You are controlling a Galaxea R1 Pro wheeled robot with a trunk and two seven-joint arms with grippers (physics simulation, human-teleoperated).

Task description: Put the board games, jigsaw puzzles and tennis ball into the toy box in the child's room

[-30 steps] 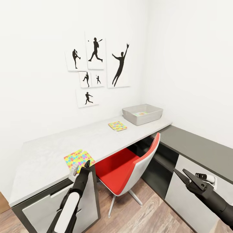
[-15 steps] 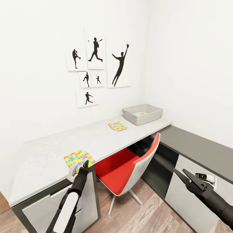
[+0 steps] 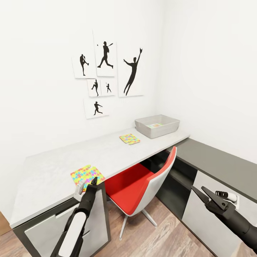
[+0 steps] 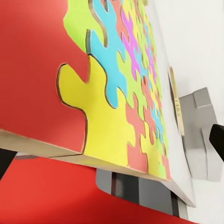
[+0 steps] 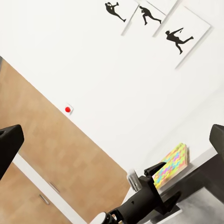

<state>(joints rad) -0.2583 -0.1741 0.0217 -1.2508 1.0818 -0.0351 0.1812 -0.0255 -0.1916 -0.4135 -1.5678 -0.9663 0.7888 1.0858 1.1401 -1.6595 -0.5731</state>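
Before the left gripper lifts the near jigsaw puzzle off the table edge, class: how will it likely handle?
The near jigsaw puzzle looks thin and flat, so probably light and fairly stiff. Its cardboard-like edge shows in the left wrist view. It may slide on the table.

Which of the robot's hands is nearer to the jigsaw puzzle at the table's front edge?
Left. The left hand sits right at the near jigsaw puzzle; the right hand hangs open far across, past the red chair.

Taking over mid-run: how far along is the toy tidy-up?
One colourful item already lies in the toy box. In hand: the left gripper is at the near jigsaw puzzle on the table edge. Left: both puzzles, including the far puzzle. Right gripper hangs open.
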